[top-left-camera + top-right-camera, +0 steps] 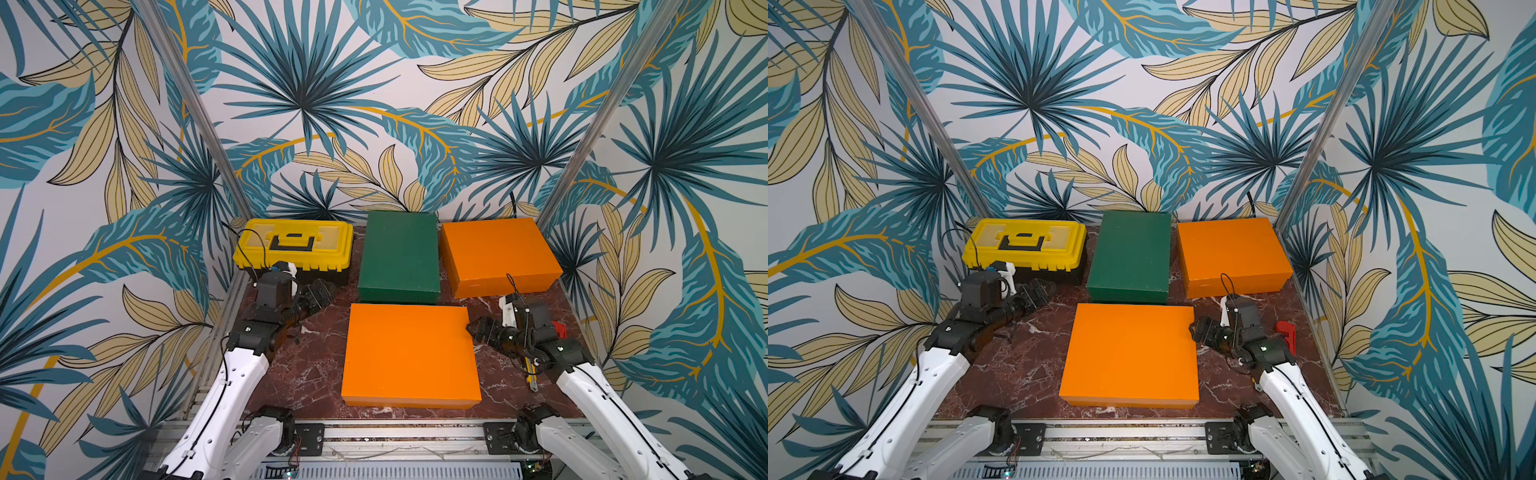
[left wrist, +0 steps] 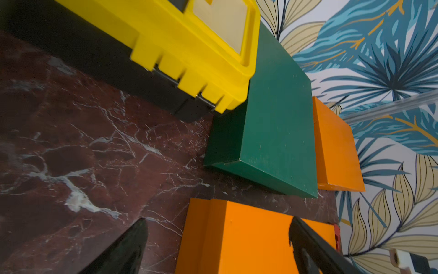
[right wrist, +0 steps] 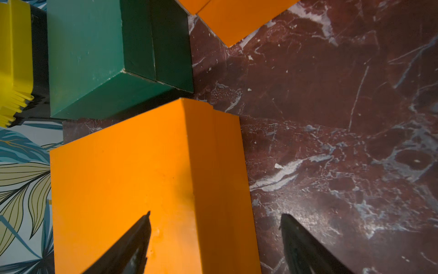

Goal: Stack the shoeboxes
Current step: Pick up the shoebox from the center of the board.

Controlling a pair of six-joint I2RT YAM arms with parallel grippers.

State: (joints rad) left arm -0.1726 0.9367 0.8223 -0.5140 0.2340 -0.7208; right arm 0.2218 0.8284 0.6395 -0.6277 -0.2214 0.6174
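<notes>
In both top views the near orange shoebox [image 1: 409, 355] lies flat on the counter [image 1: 307, 374], with the green shoebox [image 1: 399, 255] and far orange shoebox [image 1: 498, 253] behind it; nothing is stacked. The left tool [image 1: 322, 291] hangs apart from it and the right tool [image 1: 476, 328] is just beside its right edge. Left wrist view: jaws spread, empty. Right wrist view: jaws spread at that edge, gripping nothing. The shoebox is probably light, stiff, smooth cardboard, so press opposite sides below the lid.

Your left arm [image 1: 232, 386] and right arm [image 1: 594, 399] wear white shells, black joints and thin black cables, ending in a black left tool [image 1: 328, 291] and right tool [image 1: 471, 327].
</notes>
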